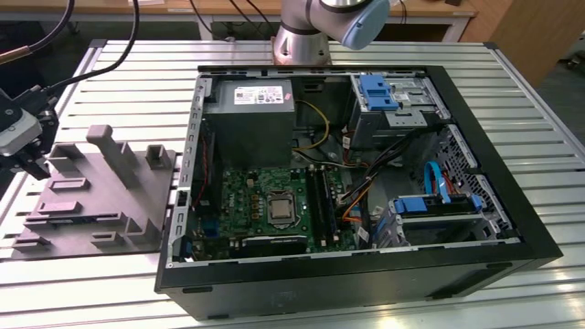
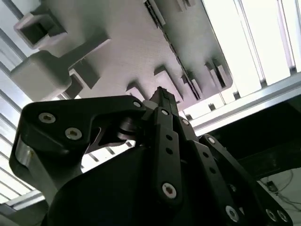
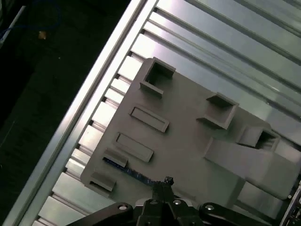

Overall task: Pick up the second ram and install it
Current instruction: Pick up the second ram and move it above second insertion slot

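Open computer case (image 1: 361, 277) on a slatted metal table (image 1: 521, 89), with a grey fixture tray (image 1: 105, 205) lying just beside the case on the exterior view's left. The arm's base (image 1: 306, 34) stands on the table behind the case. The gripper (image 1: 37, 168) hangs over the tray's outer edge, well apart from the case.

In the first wrist view, the second ram (image 3: 126, 170) appears as a thin blue-green strip resting on edge in a slot along one border of the tray (image 3: 188, 136), among low rectangular blocks. The gripper (image 3: 168, 181) has its fingers drawn together to a narrow tip, with nothing visible between them. That tip lies just beside one end of the strip; contact cannot be judged.

The second wrist view shows the same closed tip (image 2: 161, 94) pointing at the tray (image 2: 117, 47).

Inside the case, the motherboard (image 1: 274, 199) carries long black memory slots (image 1: 320, 202), below the grey power supply (image 1: 251, 116).
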Robot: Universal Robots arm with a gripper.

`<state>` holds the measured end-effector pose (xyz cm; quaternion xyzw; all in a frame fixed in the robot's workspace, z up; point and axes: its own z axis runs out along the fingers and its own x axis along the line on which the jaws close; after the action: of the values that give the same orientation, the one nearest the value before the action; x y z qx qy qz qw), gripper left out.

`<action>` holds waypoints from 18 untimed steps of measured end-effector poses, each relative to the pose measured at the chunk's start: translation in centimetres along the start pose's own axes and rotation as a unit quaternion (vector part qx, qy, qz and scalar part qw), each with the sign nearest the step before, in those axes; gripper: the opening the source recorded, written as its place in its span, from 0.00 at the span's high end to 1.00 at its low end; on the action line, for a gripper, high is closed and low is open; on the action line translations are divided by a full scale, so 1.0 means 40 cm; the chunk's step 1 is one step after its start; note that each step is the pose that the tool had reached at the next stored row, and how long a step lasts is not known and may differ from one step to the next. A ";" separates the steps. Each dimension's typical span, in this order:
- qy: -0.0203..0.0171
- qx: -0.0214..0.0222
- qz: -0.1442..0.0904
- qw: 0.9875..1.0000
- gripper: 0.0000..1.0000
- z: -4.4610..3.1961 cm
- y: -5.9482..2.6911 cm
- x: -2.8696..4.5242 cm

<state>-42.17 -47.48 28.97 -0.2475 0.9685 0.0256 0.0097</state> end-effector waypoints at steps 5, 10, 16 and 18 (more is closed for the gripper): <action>0.002 -0.001 -0.046 0.999 0.90 0.004 0.000 0.000; 0.004 -0.003 -0.091 0.996 0.90 0.008 0.000 0.000; 0.007 -0.005 -0.158 0.987 0.90 0.015 -0.001 0.000; 0.008 -0.006 -0.176 0.984 0.90 0.017 -0.001 0.000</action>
<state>-42.17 -47.48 28.29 -0.4144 0.9097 0.0269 0.0050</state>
